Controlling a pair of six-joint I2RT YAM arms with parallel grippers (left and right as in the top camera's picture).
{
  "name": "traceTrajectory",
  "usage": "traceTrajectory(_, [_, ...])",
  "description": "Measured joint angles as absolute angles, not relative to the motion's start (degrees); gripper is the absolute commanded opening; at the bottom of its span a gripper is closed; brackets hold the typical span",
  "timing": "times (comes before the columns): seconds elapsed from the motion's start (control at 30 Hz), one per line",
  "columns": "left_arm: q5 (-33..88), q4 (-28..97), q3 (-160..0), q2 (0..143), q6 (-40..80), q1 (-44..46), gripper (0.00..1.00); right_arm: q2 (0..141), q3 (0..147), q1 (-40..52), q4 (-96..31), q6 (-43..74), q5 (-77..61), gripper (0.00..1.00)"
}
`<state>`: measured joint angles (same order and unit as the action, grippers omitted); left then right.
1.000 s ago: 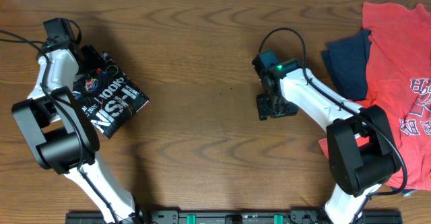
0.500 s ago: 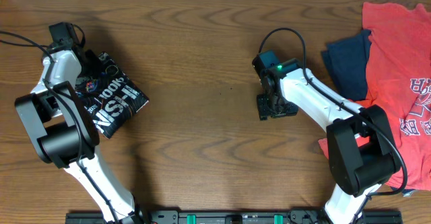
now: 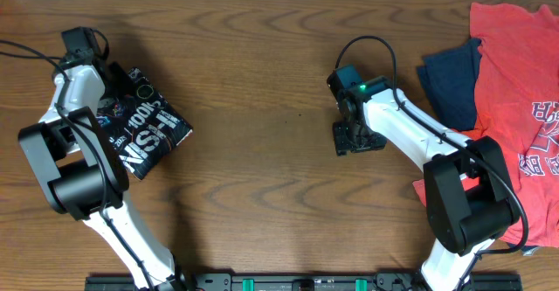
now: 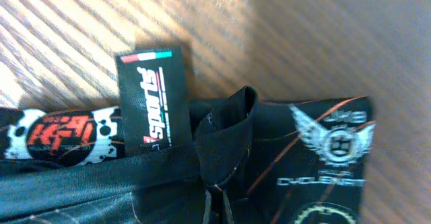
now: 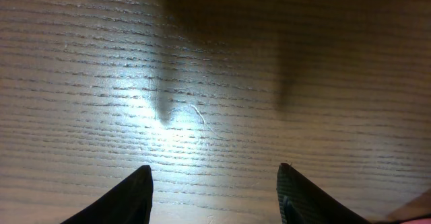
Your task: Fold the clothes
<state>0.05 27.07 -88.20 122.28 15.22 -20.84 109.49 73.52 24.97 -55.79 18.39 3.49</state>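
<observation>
Where: black shiny folded jersey with white lettering, left side of the table.
Heading: set diagonal to the table edges; lettering climbs toward far right; long axis unclear.
State of left gripper: over the jersey's far corner, jaws shut.
State of right gripper: fingers apart, empty, over bare wood.
Surface: brown wood-grain table.

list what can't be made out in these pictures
- left gripper: fingertips hard to make out; overhead, dark against the black jersey; shut fingertips at the bottom of the left wrist view.
- red T-shirt: overhead, cut by the right edge.
- navy garment: overhead, partly under the red T-shirt.
- jersey's small print: left wrist view, blurred.
</observation>
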Motion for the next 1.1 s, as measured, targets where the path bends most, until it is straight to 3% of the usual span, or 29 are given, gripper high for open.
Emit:
traceTrajectory(0.4, [6.7, 24.1, -88.2, 118.5, 15.2, -20.7, 0.1, 109.5, 73.5, 25.0, -55.2, 18.4, 3.5, 0.57])
traceTrajectory(0.47, [7.2, 23.9, -88.2, 118.5, 15.0, -20.6, 0.38, 109.5, 73.5, 25.0, -55.2, 18.4, 3.5, 0.57])
traceTrajectory(0.53, [7.5, 23.7, -88.2, 118.5, 15.2, -20.4, 0.59, 109.5, 73.5, 25.0, -55.2, 18.4, 3.5, 0.58])
traceTrajectory(0.63, [7.6, 23.8, -88.2, 118.5, 15.3, -20.3, 0.75, 109.5, 73.5, 25.0, -55.2, 18.4, 3.5, 0.58])
traceTrajectory(1.1, [10.7, 37.3, -88.2, 114.5, 14.5, -17.7, 0.77, 109.5, 73.5, 25.0, -52.4, 19.5, 2.7, 0.6])
